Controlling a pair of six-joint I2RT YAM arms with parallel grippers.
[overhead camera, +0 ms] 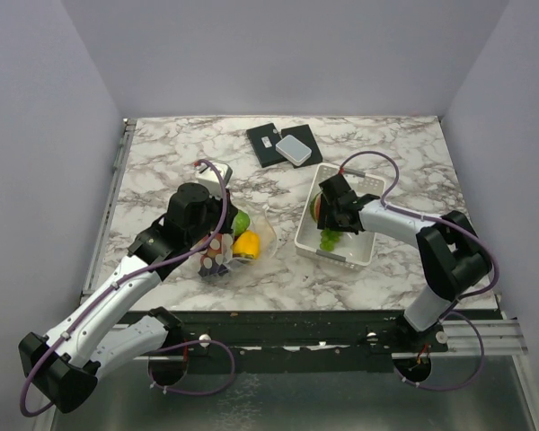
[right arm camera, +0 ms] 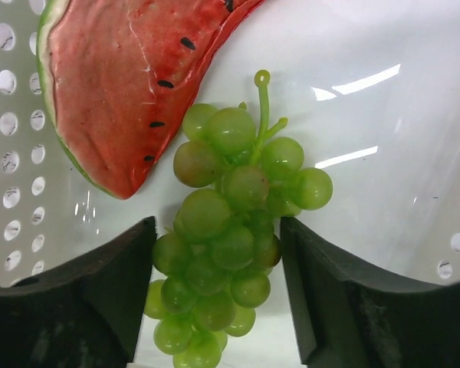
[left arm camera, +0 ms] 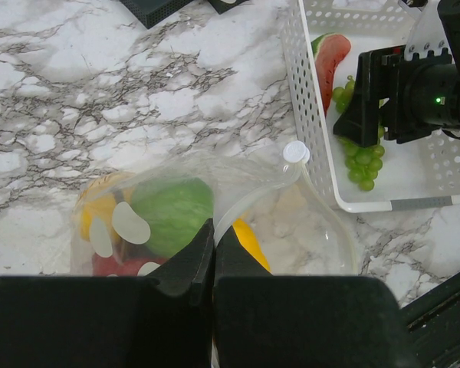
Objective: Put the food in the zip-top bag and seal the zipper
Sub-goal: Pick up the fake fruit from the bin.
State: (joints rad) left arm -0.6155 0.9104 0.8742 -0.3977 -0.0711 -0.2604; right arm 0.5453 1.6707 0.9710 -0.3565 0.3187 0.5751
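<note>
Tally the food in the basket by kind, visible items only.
Watermelon slice: 1
Grape bunch: 1
Total: 2 in view in the basket

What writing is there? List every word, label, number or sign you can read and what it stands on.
None can be read.
The small white patch on the black pad is too small to tell whether it bears text.
The zip-top bag carries only plain white dots, no letters.
</note>
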